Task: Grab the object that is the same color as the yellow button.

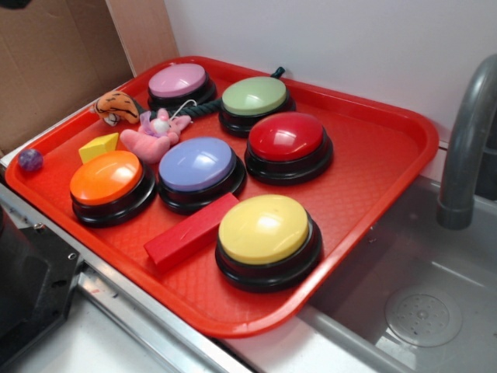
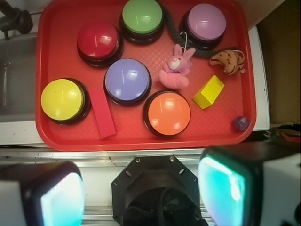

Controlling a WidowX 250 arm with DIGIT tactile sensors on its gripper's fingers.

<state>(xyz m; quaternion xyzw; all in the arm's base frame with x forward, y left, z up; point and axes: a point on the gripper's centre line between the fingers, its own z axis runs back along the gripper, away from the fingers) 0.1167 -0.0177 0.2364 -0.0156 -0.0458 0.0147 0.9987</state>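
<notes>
The object, a small yellow wedge block point(image 1: 99, 147) point(image 2: 209, 92), lies on the red tray point(image 1: 373, 155) point(image 2: 141, 140) beside the orange button point(image 1: 106, 179) point(image 2: 167, 112) and the pink plush rabbit point(image 2: 175, 69). At the tray's other end stands the yellow button point(image 1: 264, 231) point(image 2: 62, 99), with a long red block point(image 1: 191, 231) point(image 2: 103, 112) next to it. In the wrist view my gripper point(image 2: 141, 193) hangs high above the robot's black base, short of the tray's near edge. Its fingers point(image 2: 230, 188) stand wide apart with nothing between them. No gripper shows in the exterior view.
Purple point(image 2: 127, 80), red point(image 2: 98, 40), green point(image 2: 142, 16) and pink point(image 2: 206, 21) buttons fill the tray. A tiger plush point(image 2: 227, 60), a dark rope point(image 2: 200, 52) and a small purple ball point(image 2: 241, 123) lie there too. A sink with a grey faucet point(image 1: 466, 148) adjoins the tray.
</notes>
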